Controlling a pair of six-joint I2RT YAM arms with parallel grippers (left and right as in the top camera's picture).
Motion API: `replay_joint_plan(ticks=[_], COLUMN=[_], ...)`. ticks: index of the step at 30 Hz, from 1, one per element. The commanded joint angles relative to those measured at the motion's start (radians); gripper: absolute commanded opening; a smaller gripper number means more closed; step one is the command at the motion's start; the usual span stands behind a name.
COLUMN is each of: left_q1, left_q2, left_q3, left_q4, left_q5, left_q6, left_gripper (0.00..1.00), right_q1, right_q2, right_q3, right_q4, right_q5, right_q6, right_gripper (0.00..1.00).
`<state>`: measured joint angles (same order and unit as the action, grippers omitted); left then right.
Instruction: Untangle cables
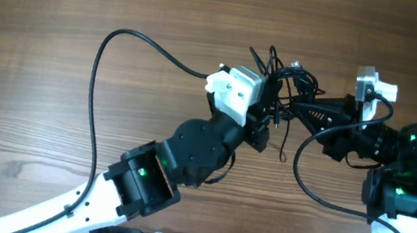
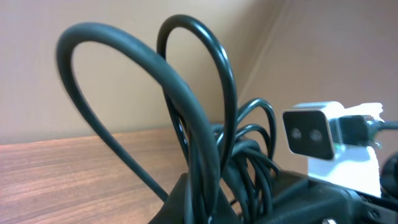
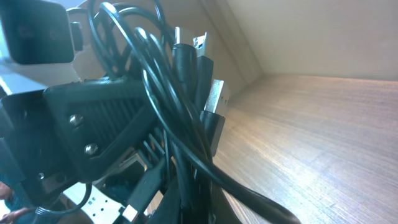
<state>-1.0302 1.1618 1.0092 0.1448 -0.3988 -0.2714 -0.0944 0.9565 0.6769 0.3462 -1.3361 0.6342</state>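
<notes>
My left fingers [image 1: 262,132] and right fingers [image 1: 311,113] are both pinched shut on one tangle of cables [image 1: 291,83] over the bench [image 1: 86,1]. Three plugs [image 3: 214,93] show; I cannot count the cords.

Cables [image 2: 199,134]: black plastic sheath, smooth, glossy. Plug tips [image 3: 214,93]: bare metal, shiny. Table [image 1: 41,28]: wood w/ visible grain, matt. Wrist cam [image 2: 308,132]: white plastic, smooth.

Cables [image 1: 293,86]: thin black cords, bunched in one tight tangle, right of centre in the overhead view. Several loops arch upward from the knot. Plugs [image 3: 215,94] with bare metal tips cluster together, pointing up. One loose end [image 1: 283,147] trails out below the bundle.
</notes>
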Motion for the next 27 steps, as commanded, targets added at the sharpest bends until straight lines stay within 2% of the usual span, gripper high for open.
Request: replay_joint_plan(ticks=[1, 9, 15, 27], left_q1=[0.006, 0.007, 0.021, 0.070], left_q2=[-0.008, -0.008, -0.008, 0.013], left_q3=[0.025, 0.025, 0.025, 0.025], left_q4=[0.067, 0.074, 0.073, 0.019], left_q5=[-0.198, -0.296, -0.306, -0.306], left_q6=[-0.061, -0.121, -0.130, -0.130], left_gripper=[0.04, 0.04, 0.04, 0.04], right_q1=[0.003, 0.024, 0.053, 0.065], right_q2=[0.002, 0.002, 0.001, -0.003], right_q3=[0.003, 0.003, 0.003, 0.003], right_q4=[-0.002, -0.001, 0.002, 0.047], right_q5=[-0.109, -0.218, -0.287, -0.286], right_q6=[-0.007, -0.060, -0.110, -0.109], right_gripper=[0.05, 0.05, 0.05, 0.05])
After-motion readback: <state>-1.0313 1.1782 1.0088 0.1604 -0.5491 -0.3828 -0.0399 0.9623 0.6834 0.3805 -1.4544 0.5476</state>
